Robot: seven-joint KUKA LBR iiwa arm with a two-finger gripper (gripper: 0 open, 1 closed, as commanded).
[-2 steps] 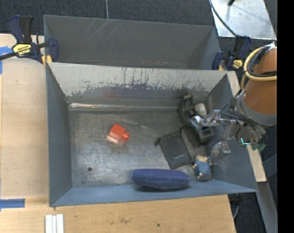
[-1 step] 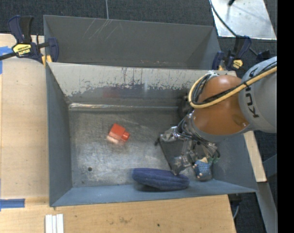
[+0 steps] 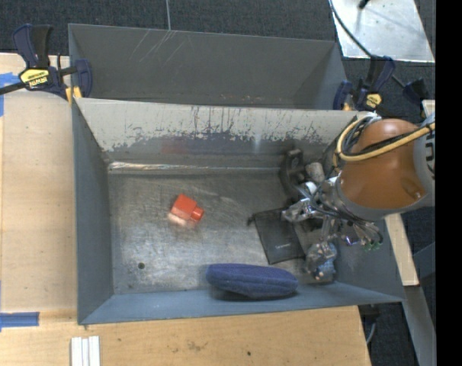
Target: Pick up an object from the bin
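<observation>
Squinting at the gripper [image 3: 315, 235] doesn't get you far. It's a tangle of shiny metal bits and cables under the arm's orange wrist cover [image 3: 380, 170], and I honestly can't tell if it's open or clamped on anything. It sits well to the right of the little red block [image 3: 187, 210], against the right-hand wall of the bin [image 3: 139, 242].

Under it, also right of the red block, lies a flat dark sheet-like piece [image 3: 277, 239]. The gripper hides its right side, so I can't make out its full shape or whether the two are touching.

Below and right of the red block, a dark blue oblong pad [image 3: 252, 279] lies along the near wall, with its right end close to the gripper's lowest part.

The red block lies well apart from the rest, with a paler face toward the lower left. Anything printed on it is too small to read.

Up and right of the red block, a dark bit [image 3: 293, 162] pokes out above the gripper. I can't tell if that's robot or a loose thing.
</observation>
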